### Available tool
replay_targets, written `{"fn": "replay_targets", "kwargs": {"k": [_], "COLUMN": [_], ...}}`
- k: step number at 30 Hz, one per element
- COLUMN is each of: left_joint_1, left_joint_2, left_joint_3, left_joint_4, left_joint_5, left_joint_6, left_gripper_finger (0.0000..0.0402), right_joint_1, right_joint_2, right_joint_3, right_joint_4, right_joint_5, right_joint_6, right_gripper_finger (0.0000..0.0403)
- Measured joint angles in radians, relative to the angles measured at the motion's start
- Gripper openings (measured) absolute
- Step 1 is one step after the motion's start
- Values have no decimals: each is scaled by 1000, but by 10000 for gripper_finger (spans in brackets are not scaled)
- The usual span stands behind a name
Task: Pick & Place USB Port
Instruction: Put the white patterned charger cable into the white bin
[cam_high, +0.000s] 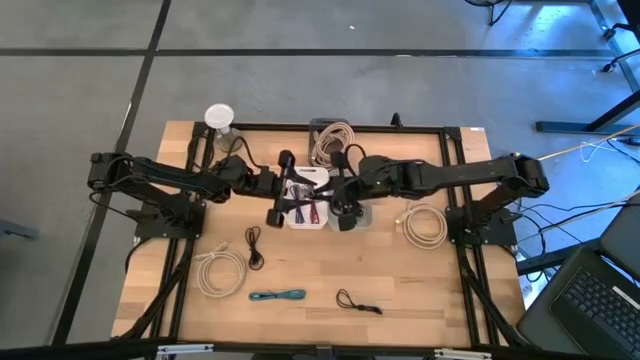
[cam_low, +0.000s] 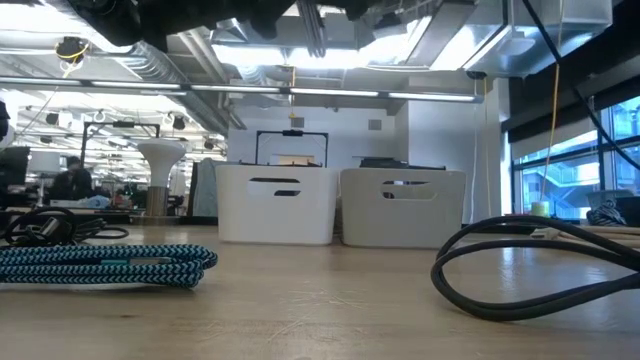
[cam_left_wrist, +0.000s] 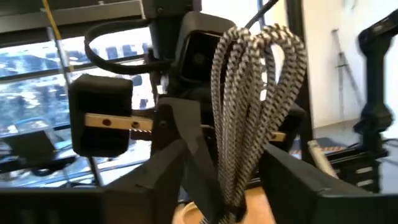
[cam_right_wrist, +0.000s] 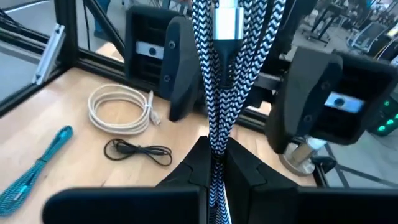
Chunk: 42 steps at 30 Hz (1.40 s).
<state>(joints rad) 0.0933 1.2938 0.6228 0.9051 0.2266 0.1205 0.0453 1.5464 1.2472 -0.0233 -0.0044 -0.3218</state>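
Note:
Both grippers meet above the white bins (cam_high: 303, 218) in the middle of the table. My right gripper (cam_right_wrist: 216, 152) is shut on a folded bundle of black-and-white braided cable (cam_right_wrist: 219, 81) with a silver plug (cam_right_wrist: 226, 18). My left gripper (cam_left_wrist: 227, 165) is open and faces it. Its fingers (cam_left_wrist: 161, 177) stand on either side of the same bundle (cam_left_wrist: 255, 99), and I cannot tell whether they touch it. In the high view the left gripper (cam_high: 288, 193) and the right gripper (cam_high: 338, 198) are close together. My right gripper pinches the braided bundle between its two fingers, near one end of the folded strands (cam_right_wrist: 216, 140). Several strands lie in the hold. The fingers come from the table's right side. The bundle is lifted clear and reaches past the fingertips toward the left gripper.
On the table's near half lie a white coil (cam_high: 222, 270), a small black cable (cam_high: 253, 246), a teal braided cable (cam_high: 277, 296) and another black cable (cam_high: 358, 303). A second white coil (cam_high: 425, 225) lies to the right, a beige coil (cam_high: 333, 140) at the far edge beside a cup (cam_high: 220, 118).

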Motion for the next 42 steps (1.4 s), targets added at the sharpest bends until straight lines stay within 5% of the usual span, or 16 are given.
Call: {"fn": "replay_targets", "kwargs": {"k": [7,12,17,23,28,32,36,42], "left_joint_1": [0,1,2,4,19,47,53,53], "left_joint_2": [0,0,0,0,0,1,47,143], "left_joint_3": [0,0,0,0,7,124,320,491], "left_joint_4": [-40,-40,-41,-52,-88,-433,-920,-1289], "left_joint_5": [-8,11,16,59,47,13,-194,-396], "left_joint_6": [73,75,75,70,69,181,399,806], "left_gripper_finger": [21,15,14,14,14,14,14,14], "right_joint_1": [-12,-11,-1,19,24,21,23,22], "right_joint_2": [6,6,-16,-77,-94,-100,-104,-103], "right_joint_3": [0,0,2,125,225,254,256,256], "right_joint_4": [-6,-4,-44,-463,-889,-1145,-1266,-1308], "right_joint_5": [0,11,123,354,513,595,605,644], "right_joint_6": [1,1,0,69,268,411,500,551], "right_gripper_finger": [20,33,116,209,248,253,254,254]}}
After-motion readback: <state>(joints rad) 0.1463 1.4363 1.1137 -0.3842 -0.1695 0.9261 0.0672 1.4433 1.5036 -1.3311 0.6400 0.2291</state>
